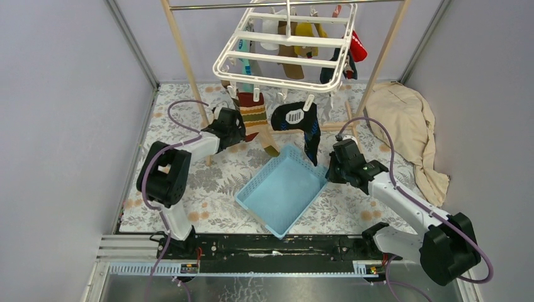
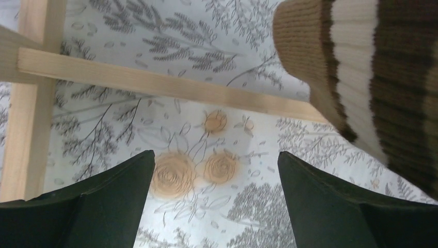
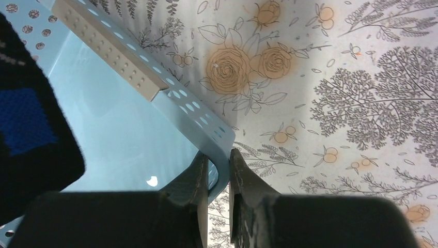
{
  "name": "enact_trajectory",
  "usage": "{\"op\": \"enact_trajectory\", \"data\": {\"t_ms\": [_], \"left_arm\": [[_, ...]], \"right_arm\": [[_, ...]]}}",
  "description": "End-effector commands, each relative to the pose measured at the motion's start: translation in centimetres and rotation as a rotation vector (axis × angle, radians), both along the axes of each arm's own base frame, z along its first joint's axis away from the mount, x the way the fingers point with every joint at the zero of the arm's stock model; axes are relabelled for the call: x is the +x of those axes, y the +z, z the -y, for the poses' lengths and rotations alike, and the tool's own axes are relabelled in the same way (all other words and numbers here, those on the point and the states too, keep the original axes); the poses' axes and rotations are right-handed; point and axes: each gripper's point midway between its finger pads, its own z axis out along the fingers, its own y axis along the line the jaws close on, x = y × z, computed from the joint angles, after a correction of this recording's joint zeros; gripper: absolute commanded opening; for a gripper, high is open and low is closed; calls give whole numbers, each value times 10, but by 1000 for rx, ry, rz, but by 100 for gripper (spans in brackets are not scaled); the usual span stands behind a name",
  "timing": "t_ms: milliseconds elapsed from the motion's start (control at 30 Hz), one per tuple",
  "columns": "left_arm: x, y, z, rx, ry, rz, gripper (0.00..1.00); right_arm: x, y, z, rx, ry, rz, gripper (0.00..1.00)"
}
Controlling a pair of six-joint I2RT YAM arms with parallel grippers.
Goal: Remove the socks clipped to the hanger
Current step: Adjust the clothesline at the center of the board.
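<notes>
Sock (image 2: 372, 77) of ribbed knit, perforated basket (image 3: 106, 45)

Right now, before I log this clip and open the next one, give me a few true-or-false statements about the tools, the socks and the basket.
1. The right tool is closed on the corner wall of the blue basket. True.
2. The left tool grips the brown-striped sock. False: its jaws stand wide open, and the sock hangs off to one side, ungripped.
3. Several socks lie in the blue basket. False: none shows in it.
4. A black sock hangs from the near edge of the hanger. True.
5. The beige cloth is draped over the hanger. False: it lies heaped on the table at the right.
</notes>
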Motion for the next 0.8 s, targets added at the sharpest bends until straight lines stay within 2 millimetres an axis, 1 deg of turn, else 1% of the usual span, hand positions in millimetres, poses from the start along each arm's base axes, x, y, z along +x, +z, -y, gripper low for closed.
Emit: {"op": "enact_trajectory", "data": {"t_ms": [0, 267, 600, 667, 767], "left_arm": [[43, 15, -2, 38, 27, 104, 96], [77, 2, -3, 76, 43, 115, 96], [119, 10, -1, 77, 26, 198, 96], [122, 13, 0, 78, 21, 203, 96], [115, 20, 0, 63, 28, 194, 96]], "right_arm": [[-1, 12, 3, 11, -40, 29, 0], [-5, 17, 8, 0, -43, 34, 0], [-6, 16, 9, 0, -47, 31, 0], [-6, 15, 7, 5, -46, 25, 0], [-7, 10, 5, 16, -60, 8, 0]]}}
